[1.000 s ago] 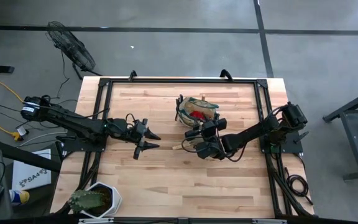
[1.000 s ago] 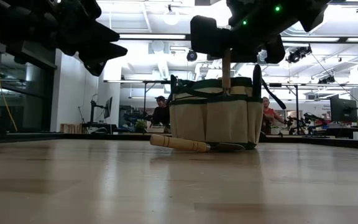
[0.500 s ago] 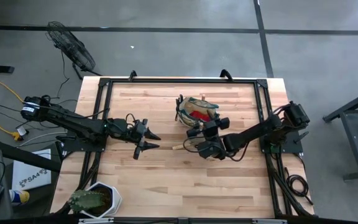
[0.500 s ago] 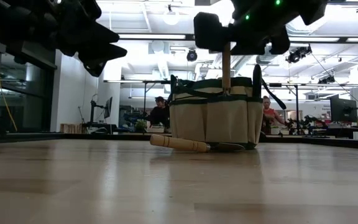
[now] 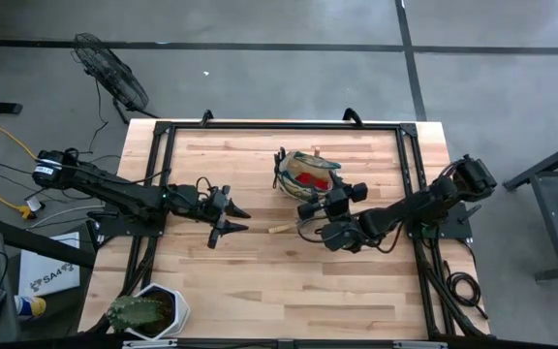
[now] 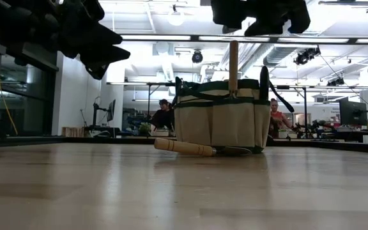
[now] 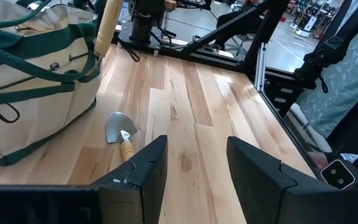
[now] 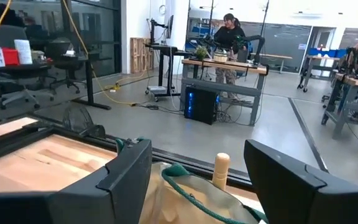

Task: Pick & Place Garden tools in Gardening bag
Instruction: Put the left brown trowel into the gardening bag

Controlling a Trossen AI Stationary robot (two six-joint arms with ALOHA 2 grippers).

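Trowel (image 6: 185,147) lies on the surface (image 5: 260,271), just in front of the bag (image 6: 221,119). A wooden handle (image 6: 233,61) stands upright out of the bag; red lump (image 5: 308,178) inside. Right gripper (image 8: 197,171) above the bag's near side, jaws part open, empty. Left gripper (image 7: 191,165) hovers mid-surface, jaws part open, empty, facing the trowel. Risk: a flat trowel beside soft fabric; a low approach may snag a strap or push the bag.
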